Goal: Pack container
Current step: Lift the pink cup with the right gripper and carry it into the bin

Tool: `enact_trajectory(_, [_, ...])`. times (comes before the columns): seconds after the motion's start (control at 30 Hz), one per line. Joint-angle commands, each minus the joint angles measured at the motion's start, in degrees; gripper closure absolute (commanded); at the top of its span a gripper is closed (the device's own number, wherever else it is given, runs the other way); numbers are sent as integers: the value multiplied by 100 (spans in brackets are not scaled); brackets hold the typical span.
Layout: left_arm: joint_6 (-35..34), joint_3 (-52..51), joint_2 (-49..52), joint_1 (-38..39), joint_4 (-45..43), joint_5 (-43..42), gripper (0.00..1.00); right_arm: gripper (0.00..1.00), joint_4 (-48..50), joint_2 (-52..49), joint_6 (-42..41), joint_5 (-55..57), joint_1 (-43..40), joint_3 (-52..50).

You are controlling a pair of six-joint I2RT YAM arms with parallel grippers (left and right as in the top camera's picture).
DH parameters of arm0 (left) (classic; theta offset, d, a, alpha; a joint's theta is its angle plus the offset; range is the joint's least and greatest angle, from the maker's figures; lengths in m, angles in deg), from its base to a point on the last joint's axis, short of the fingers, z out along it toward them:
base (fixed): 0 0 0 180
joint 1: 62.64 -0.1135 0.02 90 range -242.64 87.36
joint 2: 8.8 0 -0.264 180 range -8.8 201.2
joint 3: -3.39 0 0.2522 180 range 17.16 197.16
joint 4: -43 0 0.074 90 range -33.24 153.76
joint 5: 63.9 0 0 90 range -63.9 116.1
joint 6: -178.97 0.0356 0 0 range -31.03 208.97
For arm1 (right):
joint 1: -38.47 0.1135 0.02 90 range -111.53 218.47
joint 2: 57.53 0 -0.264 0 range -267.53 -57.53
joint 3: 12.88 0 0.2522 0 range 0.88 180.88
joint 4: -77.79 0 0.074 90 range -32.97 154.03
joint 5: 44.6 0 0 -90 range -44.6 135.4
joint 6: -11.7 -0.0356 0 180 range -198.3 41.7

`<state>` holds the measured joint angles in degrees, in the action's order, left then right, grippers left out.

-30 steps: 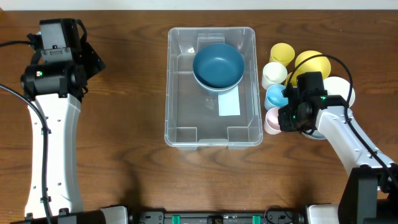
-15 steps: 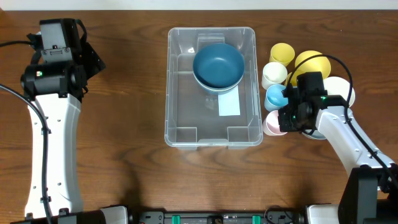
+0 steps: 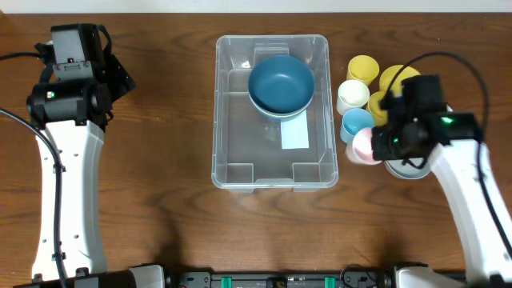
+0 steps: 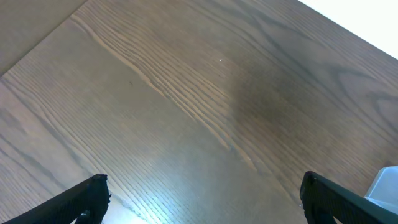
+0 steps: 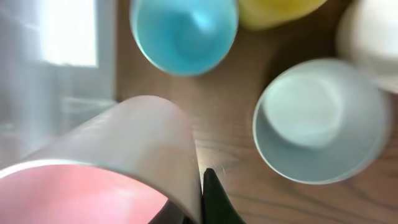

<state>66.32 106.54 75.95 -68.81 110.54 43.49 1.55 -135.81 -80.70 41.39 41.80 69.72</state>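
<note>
While right gripper pinches pink cup rim (blurred, cropped), left gripper gapes empty.

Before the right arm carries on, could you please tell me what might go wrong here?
The right gripper holds the pink cup only by its thin wall, tilted, so it may slip. The blue cup and a pale bowl sit close by and could get knocked. The cup might also catch the rim of the container.

On the desk, a bowl lies in the container's far end, with cups clustered to the right.
</note>
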Motion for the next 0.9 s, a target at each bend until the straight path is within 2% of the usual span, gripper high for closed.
enact_trajectory(0.0, [-31,96,-9,-24,15,118,2,99,-221,382,-278,-24,7,428])
enact_trajectory(0.23, [-31,96,-9,-24,15,118,2,99,-595,599,-291,-527,334,929])
enact_trajectory(0.6, [-31,96,-9,-24,15,118,2,99,439,413,-754,-166,2444,1132])
enact_trajectory(0.87, [-31,96,-9,-24,15,118,2,99,796,-374,-1182,243,3414,1311])
